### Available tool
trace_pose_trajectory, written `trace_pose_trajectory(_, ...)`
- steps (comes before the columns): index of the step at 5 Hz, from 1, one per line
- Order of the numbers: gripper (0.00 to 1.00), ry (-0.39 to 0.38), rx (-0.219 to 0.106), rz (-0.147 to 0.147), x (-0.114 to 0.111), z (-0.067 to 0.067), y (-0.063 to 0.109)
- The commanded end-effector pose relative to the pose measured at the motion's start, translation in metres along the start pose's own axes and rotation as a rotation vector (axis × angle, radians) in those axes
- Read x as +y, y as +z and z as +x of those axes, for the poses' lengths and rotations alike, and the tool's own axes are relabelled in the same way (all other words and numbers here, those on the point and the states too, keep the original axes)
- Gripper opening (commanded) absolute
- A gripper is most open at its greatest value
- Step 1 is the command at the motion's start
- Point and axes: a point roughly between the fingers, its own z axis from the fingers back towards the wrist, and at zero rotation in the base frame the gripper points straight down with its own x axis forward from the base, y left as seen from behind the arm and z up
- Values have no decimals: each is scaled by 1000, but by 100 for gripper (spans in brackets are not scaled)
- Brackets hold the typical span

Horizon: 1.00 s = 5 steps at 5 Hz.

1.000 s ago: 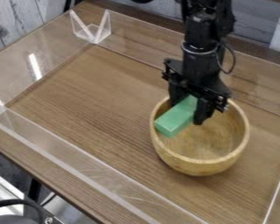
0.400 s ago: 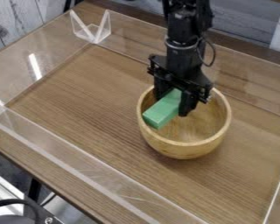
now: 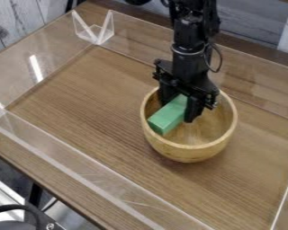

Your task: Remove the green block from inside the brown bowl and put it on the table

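The brown bowl (image 3: 193,145) sits on the table (image 3: 86,103), right of centre. My gripper (image 3: 185,106) points straight down into the bowl and is shut on the green block (image 3: 166,117). The block is tilted, its lower left end inside the bowl by its left wall and its upper right end between my fingers (image 3: 197,101). The bowl's floor under the block is partly hidden.
Low clear acrylic walls (image 3: 62,166) edge the tabletop at the front and the left. A folded clear acrylic piece (image 3: 96,29) stands at the back left corner. Bare wood-grain surface stretches to the left of and in front of the bowl.
Since the earliest frame the gripper, the block and the bowl have shifted together to the left and slightly away. Between the later frame and now the gripper and the block move slightly down into the bowl.
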Motion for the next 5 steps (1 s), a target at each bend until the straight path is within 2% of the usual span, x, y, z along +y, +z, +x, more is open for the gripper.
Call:
trace_pose_trajectory(1, 0, -24, -55, 9, 0, 12, 12)
trace_pose_trajectory(5, 0, -43, -59, -5, -6, 12, 15)
